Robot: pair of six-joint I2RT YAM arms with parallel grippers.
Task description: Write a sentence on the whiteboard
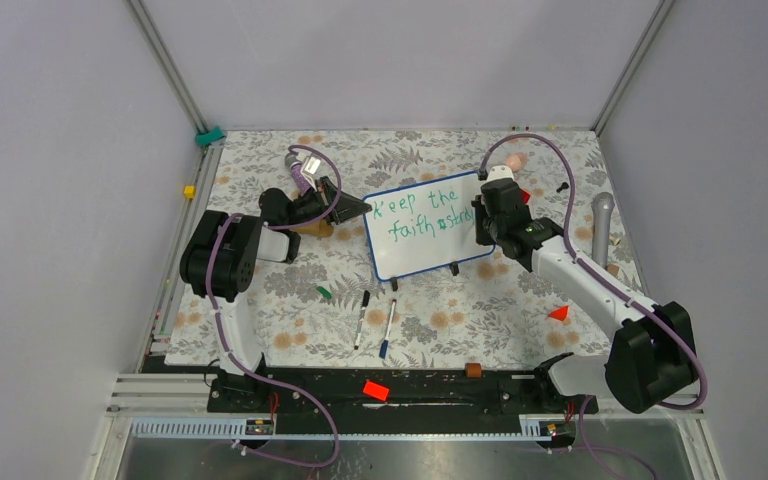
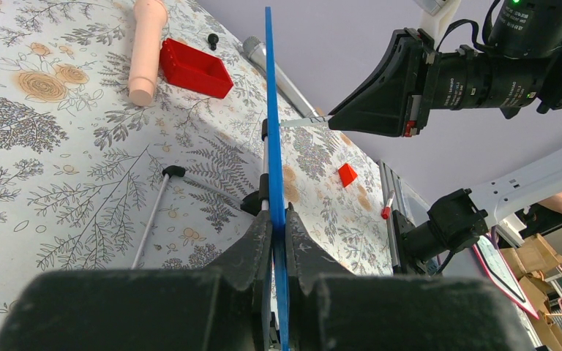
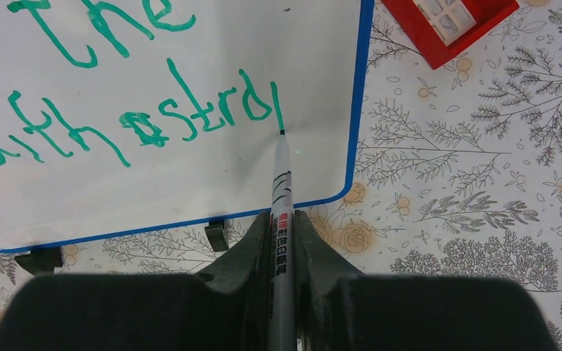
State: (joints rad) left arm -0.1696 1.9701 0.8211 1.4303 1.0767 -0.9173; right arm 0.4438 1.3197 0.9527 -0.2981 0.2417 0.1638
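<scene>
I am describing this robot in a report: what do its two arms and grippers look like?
The left arm and the right arm each have white links between bulky black joints, with a purple cable running along them. The left gripper and the right gripper each have two dark, matte fingers that taper toward the tips.
</scene>
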